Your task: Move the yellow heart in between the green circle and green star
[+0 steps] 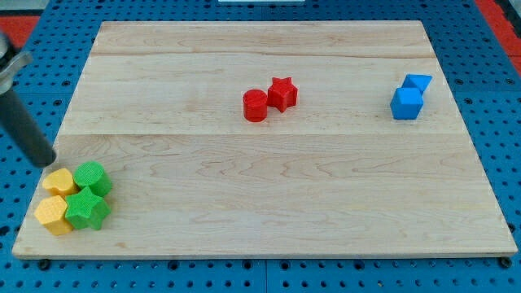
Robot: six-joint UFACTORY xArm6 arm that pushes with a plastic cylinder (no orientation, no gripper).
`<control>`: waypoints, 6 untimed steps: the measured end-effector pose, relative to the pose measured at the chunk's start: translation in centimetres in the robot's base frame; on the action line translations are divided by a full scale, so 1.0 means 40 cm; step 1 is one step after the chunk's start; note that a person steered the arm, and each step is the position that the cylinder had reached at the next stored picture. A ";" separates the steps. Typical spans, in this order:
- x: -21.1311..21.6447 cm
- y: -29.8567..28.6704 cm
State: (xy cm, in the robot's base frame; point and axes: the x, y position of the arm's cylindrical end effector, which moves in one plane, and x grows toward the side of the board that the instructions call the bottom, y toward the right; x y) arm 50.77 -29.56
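The rod comes down from the view's upper left, and my tip (47, 162) rests on the board with nothing in its grasp; it is a bare stick with nothing to open or close, touching no block that I can make out. Just below the tip, toward the view's bottom, sits the yellow heart (59, 181), packed against the green circle (91, 177) on its right. Below those lie the green star (86, 210) and a second yellow block (51, 215), all four crowded in the board's corner. The trouble I foresee is that crowding: a shove on the heart would likely drag both greens along with it, or nudge the lower yellow block off the nearby wooden board (269, 236) edge, since no gap is open between circle and star.
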 end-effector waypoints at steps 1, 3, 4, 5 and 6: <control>0.083 0.011; 0.045 0.151; 0.046 0.050; 0.048 -0.019; 0.106 -0.021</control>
